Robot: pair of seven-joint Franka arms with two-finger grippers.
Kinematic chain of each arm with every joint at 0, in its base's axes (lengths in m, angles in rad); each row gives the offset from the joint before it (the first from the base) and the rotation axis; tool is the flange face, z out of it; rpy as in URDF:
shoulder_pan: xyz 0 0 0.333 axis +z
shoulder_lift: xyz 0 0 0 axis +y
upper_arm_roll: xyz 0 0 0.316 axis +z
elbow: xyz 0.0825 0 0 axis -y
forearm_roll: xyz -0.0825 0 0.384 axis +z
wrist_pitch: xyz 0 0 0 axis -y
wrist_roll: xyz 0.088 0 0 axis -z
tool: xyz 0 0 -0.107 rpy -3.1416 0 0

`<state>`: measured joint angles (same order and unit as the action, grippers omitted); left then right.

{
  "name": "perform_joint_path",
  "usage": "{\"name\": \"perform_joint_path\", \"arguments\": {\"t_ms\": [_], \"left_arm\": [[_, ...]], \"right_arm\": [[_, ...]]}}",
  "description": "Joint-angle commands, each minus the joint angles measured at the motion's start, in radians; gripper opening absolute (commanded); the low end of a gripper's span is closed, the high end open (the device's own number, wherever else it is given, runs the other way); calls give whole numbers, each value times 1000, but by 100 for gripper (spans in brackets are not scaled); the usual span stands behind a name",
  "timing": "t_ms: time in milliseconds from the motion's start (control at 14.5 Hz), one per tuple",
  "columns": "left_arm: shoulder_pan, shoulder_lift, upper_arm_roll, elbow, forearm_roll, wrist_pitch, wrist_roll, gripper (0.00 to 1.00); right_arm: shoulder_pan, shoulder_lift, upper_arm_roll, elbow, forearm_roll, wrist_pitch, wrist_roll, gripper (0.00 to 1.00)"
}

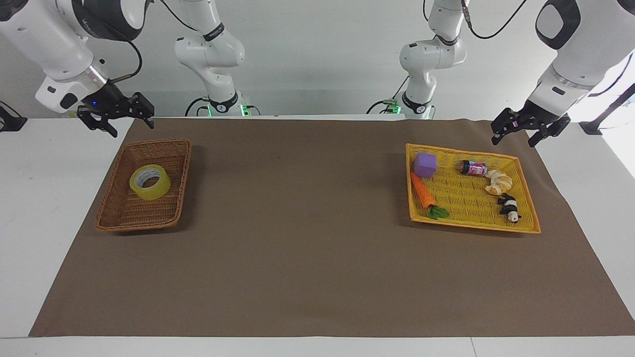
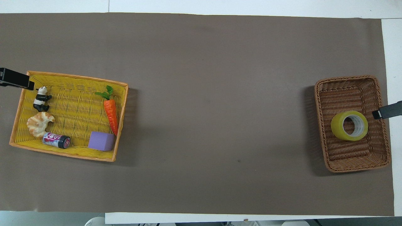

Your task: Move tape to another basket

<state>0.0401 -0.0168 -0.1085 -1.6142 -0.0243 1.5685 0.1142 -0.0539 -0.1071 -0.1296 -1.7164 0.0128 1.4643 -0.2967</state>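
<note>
Fingers of the right gripper (image 1: 118,120) are spread apart and grasp nothing; they hang in the air over the worktop's (image 1: 307,258) edge at the right arm's end, clear of the rectangular brown woven wicker basket (image 1: 174,214) below. In the facing view this gripper sits at about 11 o'clock from the wide ring-shaped roll of translucent yellow tape (image 1: 150,182), well apart from it. In the overhead view only the tip of one finger (image 2: 387,110) shows, over the wicker basket's rim at roughly 2 o'clock from the roll.

That roll rests inside the wicker basket, on the woven floor in the half nearer the robots. It lies flat; its whitish inner core (image 2: 357,124) shows, and the hole's axis points upward.

Fingers of the left gripper (image 1: 523,132) are likewise spread and empty; that arm waits over the corner of the bright yellow-orange plastic mesh basket (image 1: 471,225) at the left arm's end. Inside the mesh basket lie a purple cube (image 1: 425,164), an orange toy carrot (image 1: 422,190), a small can (image 1: 473,168), a croissant (image 1: 498,182) and a panda figure (image 1: 509,207).
</note>
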Motion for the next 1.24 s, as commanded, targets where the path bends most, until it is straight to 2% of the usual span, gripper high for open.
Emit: {"name": "perform_joint_path", "arguments": {"t_ms": [0, 138, 277, 484, 691, 899, 1176], "left_arm": [[-26, 3, 12, 5, 18, -41, 7, 100], [-26, 3, 12, 8, 32, -68, 7, 100], [-25, 1, 12, 7, 53, -67, 4, 100], [-8, -3, 12, 1, 58, -71, 1, 100], [41, -11, 12, -9, 61, -70, -4, 100], [44, -11, 12, -13, 63, -70, -74, 100], [40, -11, 9, -24, 63, -61, -73, 100]], "right_arm": [[-3, 50, 22, 124, -54, -71, 73, 100], [3, 90, 24, 196, -42, -114, 77, 100], [3, 104, 68, 208, -56, -111, 112, 100], [57, 132, 6, 224, -53, -133, 157, 100], [71, 132, -4, 225, -53, -130, 160, 100], [69, 130, -5, 225, -47, -133, 160, 100], [69, 122, -21, 225, -42, -133, 159, 100]]}}
